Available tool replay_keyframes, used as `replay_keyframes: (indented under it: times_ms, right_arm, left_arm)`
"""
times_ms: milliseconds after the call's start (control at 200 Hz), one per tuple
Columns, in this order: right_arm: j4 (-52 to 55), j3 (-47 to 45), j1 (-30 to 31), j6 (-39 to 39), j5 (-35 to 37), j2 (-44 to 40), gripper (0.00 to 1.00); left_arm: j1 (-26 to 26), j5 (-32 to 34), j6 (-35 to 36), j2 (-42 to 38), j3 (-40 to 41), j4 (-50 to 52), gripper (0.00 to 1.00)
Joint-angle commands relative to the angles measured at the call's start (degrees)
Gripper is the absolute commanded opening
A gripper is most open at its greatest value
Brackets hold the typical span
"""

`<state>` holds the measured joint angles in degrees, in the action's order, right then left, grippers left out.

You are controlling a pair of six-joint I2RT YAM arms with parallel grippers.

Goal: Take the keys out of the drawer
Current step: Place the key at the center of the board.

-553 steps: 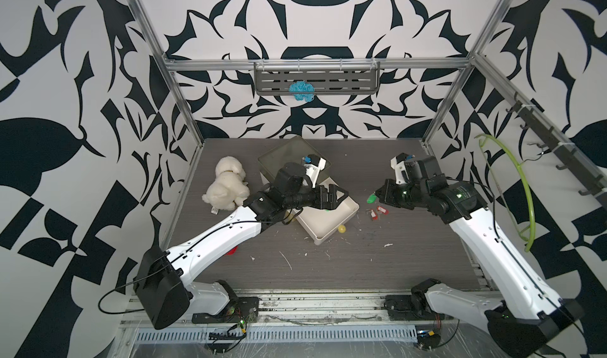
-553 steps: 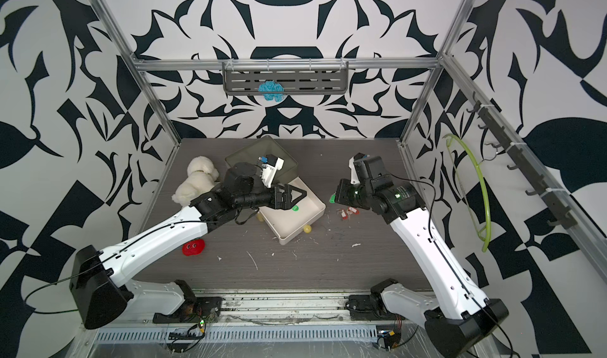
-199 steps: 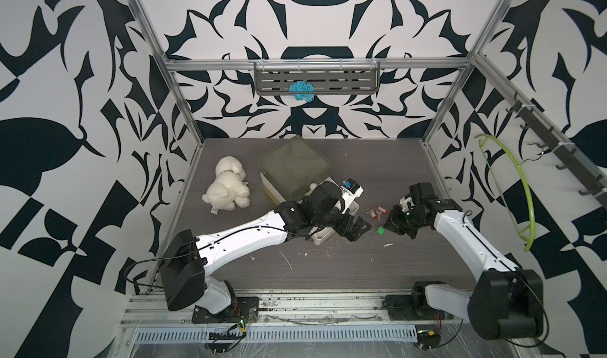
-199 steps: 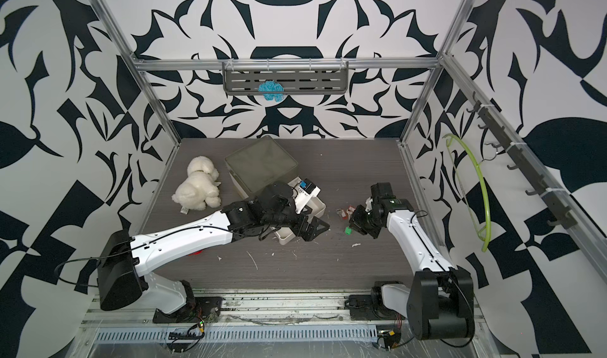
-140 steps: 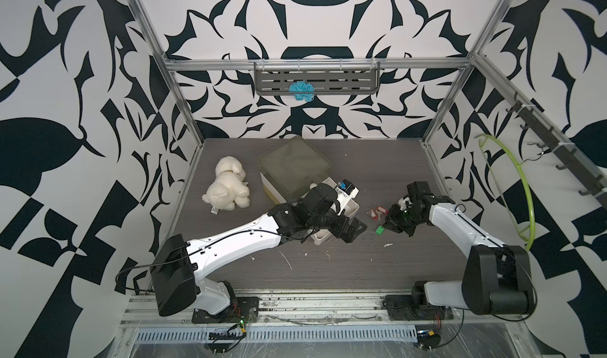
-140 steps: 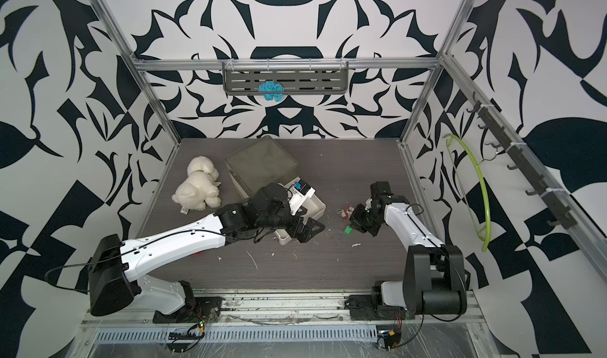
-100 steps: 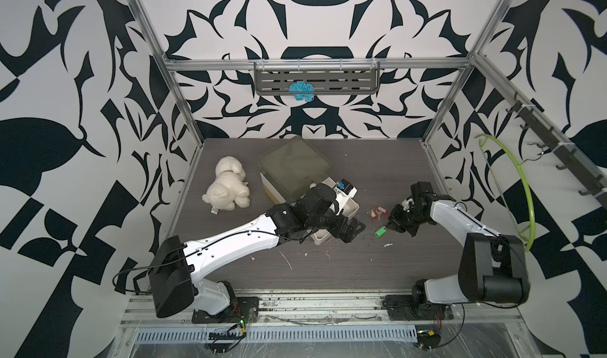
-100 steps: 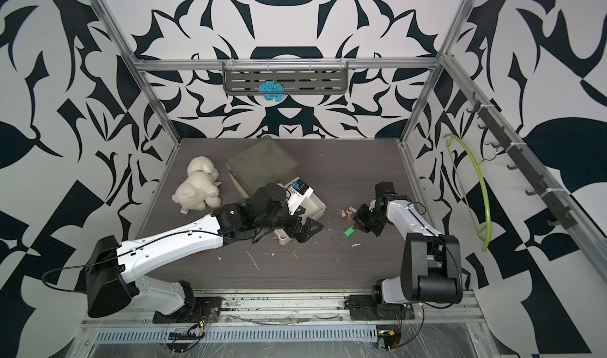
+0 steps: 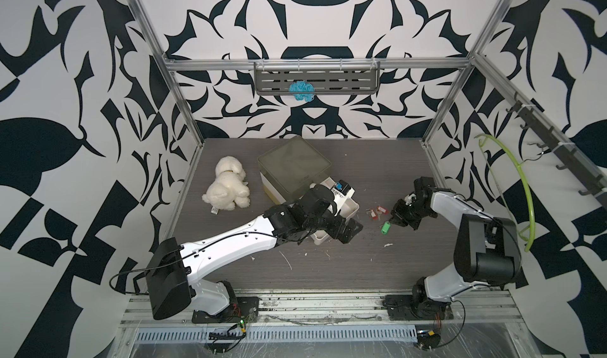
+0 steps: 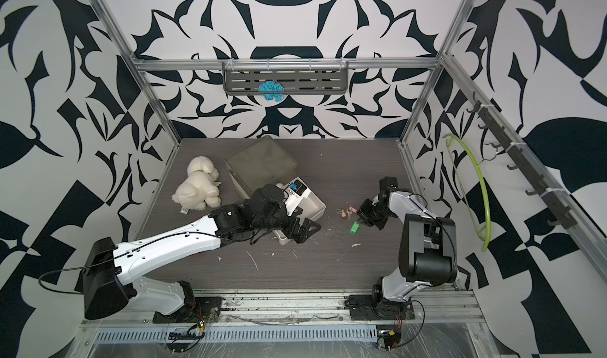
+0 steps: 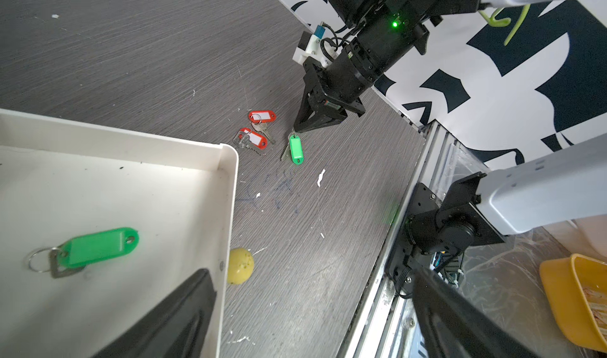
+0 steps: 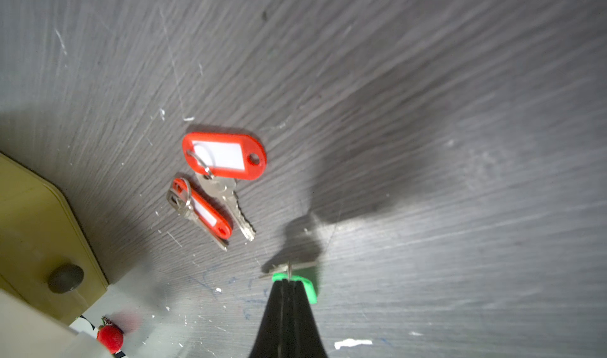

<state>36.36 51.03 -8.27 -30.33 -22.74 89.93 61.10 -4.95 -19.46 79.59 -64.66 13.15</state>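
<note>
The white drawer (image 9: 350, 205) (image 11: 226, 182) stands pulled out of its olive-lidded box (image 9: 292, 165). One green-tagged key (image 11: 98, 246) lies inside it. Two red-tagged keys (image 11: 261, 117) (image 12: 226, 156) lie on the table to the drawer's right. Next to them rests a second green-tagged key (image 9: 385, 228) (image 11: 295, 149), and my right gripper (image 9: 391, 221) (image 12: 289, 282) is shut on its ring, low over the table. My left gripper (image 9: 348, 233) (image 11: 310, 274) hangs open over the drawer's front corner, holding nothing.
A small yellow ball (image 11: 240, 265) sits against the drawer's outer wall. A white plush dog (image 9: 228, 188) lies left of the box. A red strawberry (image 12: 110, 336) shows near the box. White scraps dot the table front. A green hanger (image 9: 512, 188) hangs on the right wall.
My right gripper brought the green-tagged key down beside the red-tagged ones and has stayed shut. Over the last second the right gripper came down toward the table; the left gripper barely shifted.
</note>
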Motion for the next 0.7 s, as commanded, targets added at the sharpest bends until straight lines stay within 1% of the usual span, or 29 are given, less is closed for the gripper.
replay_keyframes:
  times_ms: [0, 350, 700]
  right_arm:
    - [-0.05, 2.25, -0.23, 0.91, 0.82, 0.37, 0.0]
    - [-0.32, 2.42, -0.48, 1.13, 1.61, 1.96, 0.01]
    - [0.63, 2.0, -0.57, 1.24, 1.82, 0.37, 0.16]
  left_arm:
    - [0.16, 0.69, 0.24, -2.05, 1.45, 1.34, 0.99]
    - [0.15, 2.46, -0.84, -4.7, 3.88, 1.35, 0.99]
    - [0.08, 2.75, -1.23, -4.64, 3.88, 0.86, 0.99]
